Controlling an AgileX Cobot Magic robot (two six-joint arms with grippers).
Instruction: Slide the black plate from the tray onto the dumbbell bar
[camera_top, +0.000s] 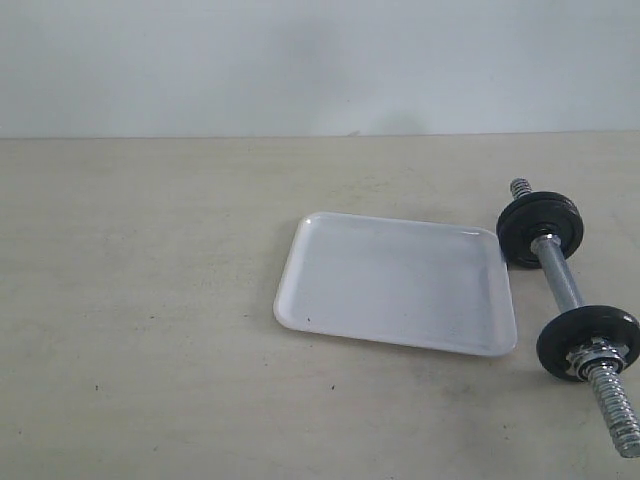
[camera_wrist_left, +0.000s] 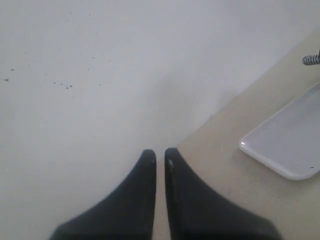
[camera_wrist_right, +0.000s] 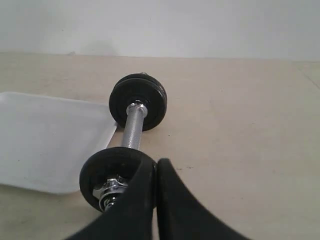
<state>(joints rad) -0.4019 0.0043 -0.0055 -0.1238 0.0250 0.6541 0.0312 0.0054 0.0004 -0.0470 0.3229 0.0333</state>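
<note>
The white tray lies right of the table's middle, and nothing shows on it. The black plate is on the dumbbell bar. Right of the tray lies the dumbbell bar, a chrome rod that carries a far black disc and a near black disc, with a steel nut and a threaded end pointing to the front. My right gripper is shut and empty, hovering by the bar's near disc. My left gripper is shut and empty, away from the tray. Neither gripper shows in the exterior view.
The beige table runs back to a plain white wall. The tray's right rim lies close to the bar. The bar's threaded front end reaches near the table's front right corner.
</note>
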